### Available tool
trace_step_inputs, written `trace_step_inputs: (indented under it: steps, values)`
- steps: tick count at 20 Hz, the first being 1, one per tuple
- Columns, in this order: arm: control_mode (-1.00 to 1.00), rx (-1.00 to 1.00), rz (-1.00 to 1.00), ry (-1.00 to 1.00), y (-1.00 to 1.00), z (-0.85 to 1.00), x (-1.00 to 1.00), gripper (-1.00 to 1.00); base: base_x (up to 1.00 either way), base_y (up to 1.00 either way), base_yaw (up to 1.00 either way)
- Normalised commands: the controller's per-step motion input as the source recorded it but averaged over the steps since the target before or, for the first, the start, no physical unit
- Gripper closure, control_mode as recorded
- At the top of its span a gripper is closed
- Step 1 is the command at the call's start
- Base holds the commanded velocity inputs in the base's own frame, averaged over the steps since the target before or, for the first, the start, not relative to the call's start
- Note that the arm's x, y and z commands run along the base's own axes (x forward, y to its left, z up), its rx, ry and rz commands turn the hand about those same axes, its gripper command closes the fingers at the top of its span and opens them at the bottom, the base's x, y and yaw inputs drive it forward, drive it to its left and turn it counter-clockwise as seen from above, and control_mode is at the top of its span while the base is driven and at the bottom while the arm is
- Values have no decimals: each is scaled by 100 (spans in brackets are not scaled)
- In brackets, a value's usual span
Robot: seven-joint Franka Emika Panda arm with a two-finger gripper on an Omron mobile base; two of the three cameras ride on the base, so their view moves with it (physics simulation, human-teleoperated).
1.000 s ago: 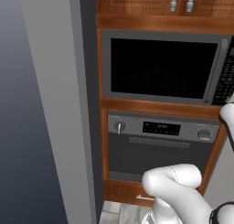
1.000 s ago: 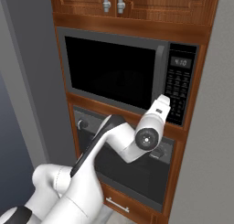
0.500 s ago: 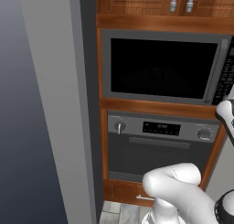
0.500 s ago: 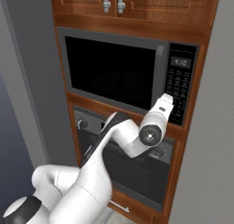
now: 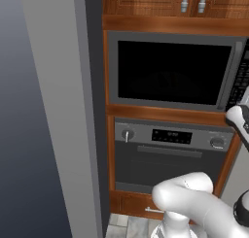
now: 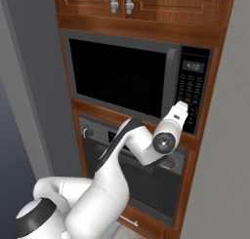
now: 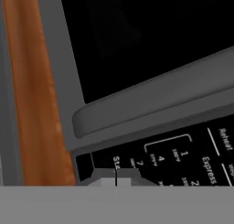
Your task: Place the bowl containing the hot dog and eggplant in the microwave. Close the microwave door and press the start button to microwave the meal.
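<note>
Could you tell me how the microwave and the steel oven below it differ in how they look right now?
The microwave has a large dark window taking most of its front; the steel oven has a steel control strip above its dark door. The microwave's keypad runs vertically at its right; the oven's knobs and display run across its top. The microwave door's handle stands upright; the oven's bar handle lies horizontal. The shut gripper is at the keypad's lower edge. Both doors are closed, framed in wood.

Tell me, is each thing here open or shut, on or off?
microwave door: shut.
microwave display: lit, showing digits.
oven: door shut, display lit.
upper cabinets: doors shut.
hand: shut, holding nothing, at the bottom of the keypad.
</note>
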Motion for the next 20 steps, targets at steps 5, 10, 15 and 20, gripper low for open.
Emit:
trace_step_inputs:
  steps: [5, 10, 15, 20]
  values:
    - [-100, 0, -1, 0, -8, -11, 35, 100, 0, 0, 0]
    - [-100, 0, -1, 0, -27, -11, 28, 100, 0, 0, 0]
    - [-100, 0, -1, 0, -26, -18, 25, 100, 0, 0, 0]
    - [-100, 0, -1, 0, -24, -20, 31, 100, 0, 0, 0]
